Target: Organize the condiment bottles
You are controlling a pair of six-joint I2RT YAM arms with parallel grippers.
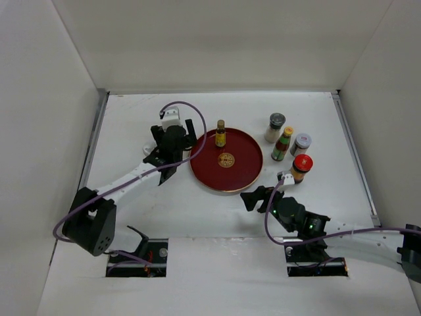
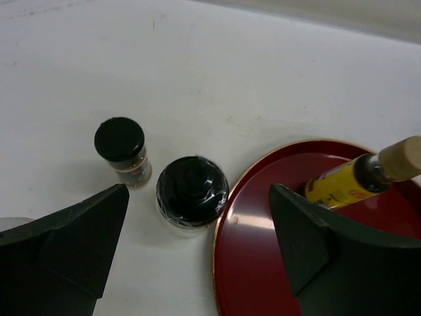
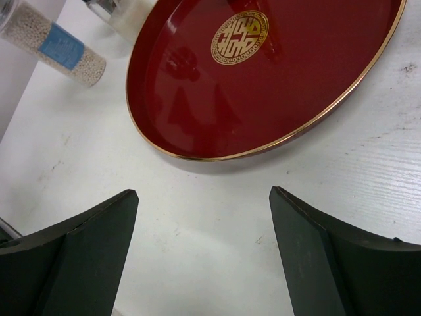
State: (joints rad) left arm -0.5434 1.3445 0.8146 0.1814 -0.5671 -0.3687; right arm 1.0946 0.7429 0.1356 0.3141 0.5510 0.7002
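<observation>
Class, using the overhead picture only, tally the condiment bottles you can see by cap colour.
Tan-capped yellow-labelled bottle: 1
Dark-grey-capped pale jar: 1
Yellow-capped green bottle: 1
Silver-capped clear jar: 1
Red-capped amber jar: 1
Total: 5

There sat the round red tray (image 1: 209, 172), right about mid-table, gold rim gleaming (a gold emblem (image 1: 226, 160) dead in its middle), on the white table (image 1: 171, 210), pale walls (image 1: 217, 39) left, right and far.

I see the red tray (image 3: 197, 99) glossy like lacquer, with a shiny gilt rim; the white table (image 3: 217, 220) matt and faintly scuffed; the black-capped jar (image 2: 192, 189) wears a shiny, film-wrapped plastic lid.
</observation>
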